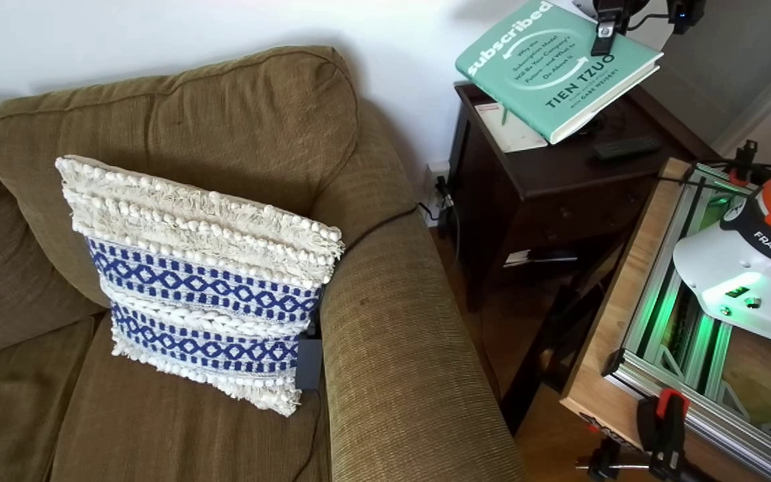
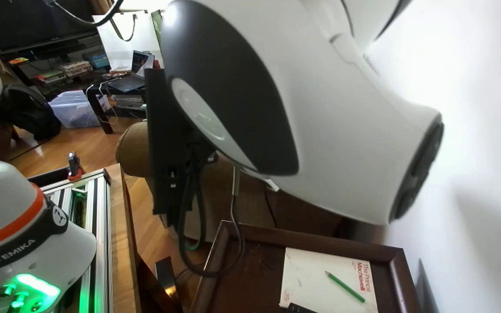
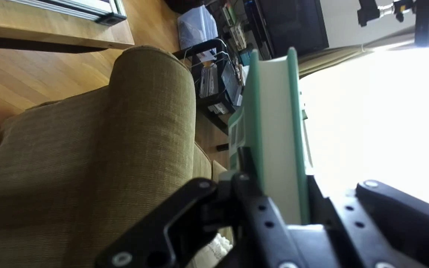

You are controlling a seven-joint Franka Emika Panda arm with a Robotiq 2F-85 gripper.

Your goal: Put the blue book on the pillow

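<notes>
- Holding the rectangular teal-green book with white title lettering [image 1: 556, 75], the black two-fingered gripper [image 3: 278, 178] is pinched across both covers, up in the air.
- From the gripper, the square cream tufted pillow with blue patterned bands [image 1: 201, 288] lies left and lower in an exterior view — beyond the rounded brown cloth sofa arm [image 1: 405, 328], which the carry should clear.
- The book's long axis slants upper left to lower right there, cover tilted; it may need turning to suit the pillow's lean.
- Counted: one white robot arm [image 2: 333, 117], one gripper, one teal-green book, one pillow — plus, on the dark-brown wooden side table [image 2: 255, 274], one white book with red lettering [image 2: 305, 278] and one green pencil [image 2: 345, 287].
</notes>
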